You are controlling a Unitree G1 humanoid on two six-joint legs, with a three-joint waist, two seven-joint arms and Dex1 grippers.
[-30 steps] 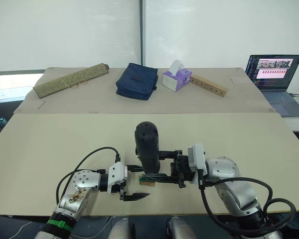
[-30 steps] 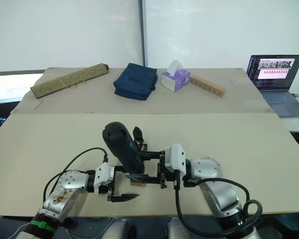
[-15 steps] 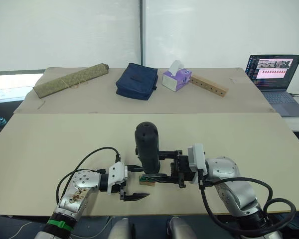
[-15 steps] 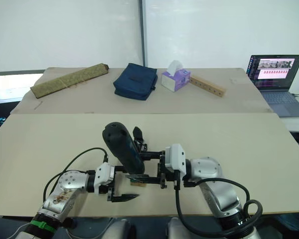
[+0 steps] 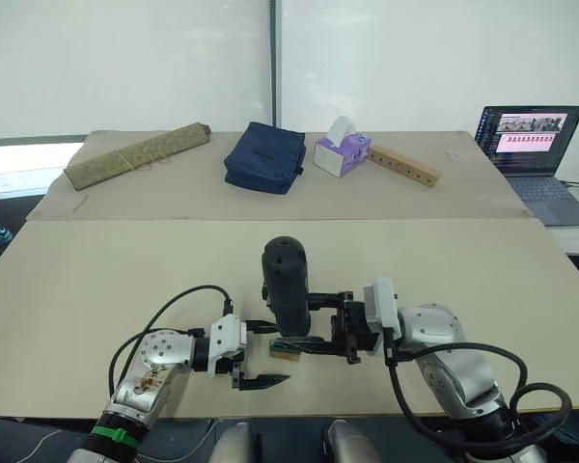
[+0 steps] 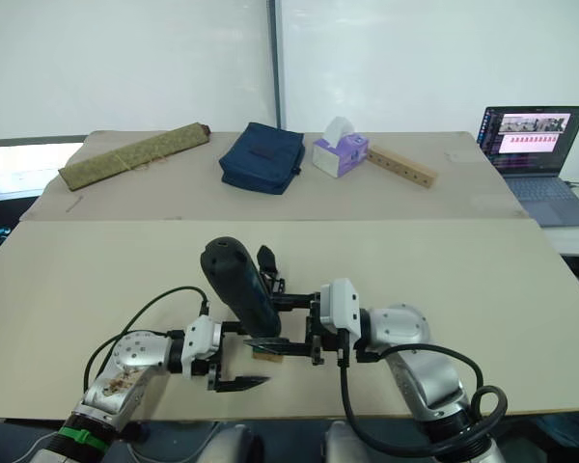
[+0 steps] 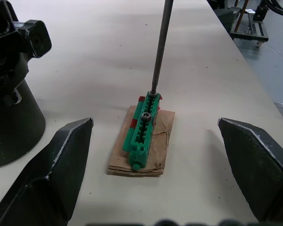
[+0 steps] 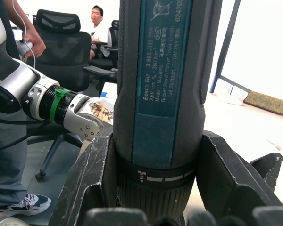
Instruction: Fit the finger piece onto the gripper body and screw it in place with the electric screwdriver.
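Observation:
The electric screwdriver (image 5: 286, 285) stands upright near the table's front edge, with my right gripper (image 5: 307, 320) shut on its lower body (image 8: 162, 94). Its thin metal bit (image 7: 159, 47) points down onto a screw in the small tan-and-green block (image 7: 142, 129). My left gripper (image 5: 276, 353) is open just left of that block, one finger (image 7: 61, 165) on each side of it and touching nothing. The black gripper body (image 7: 9, 94) with its round base stands just beyond the screwdriver (image 6: 267, 262). The finger piece is on the gripper body.
Along the table's far side lie a rolled mat (image 5: 135, 154), a navy bag (image 5: 264, 156), a tissue box (image 5: 342, 152) and a tan wooden bar with holes (image 5: 403, 165). A laptop (image 5: 531, 145) sits at the far right. A person (image 8: 101, 28) sits on an office chair beyond the table.

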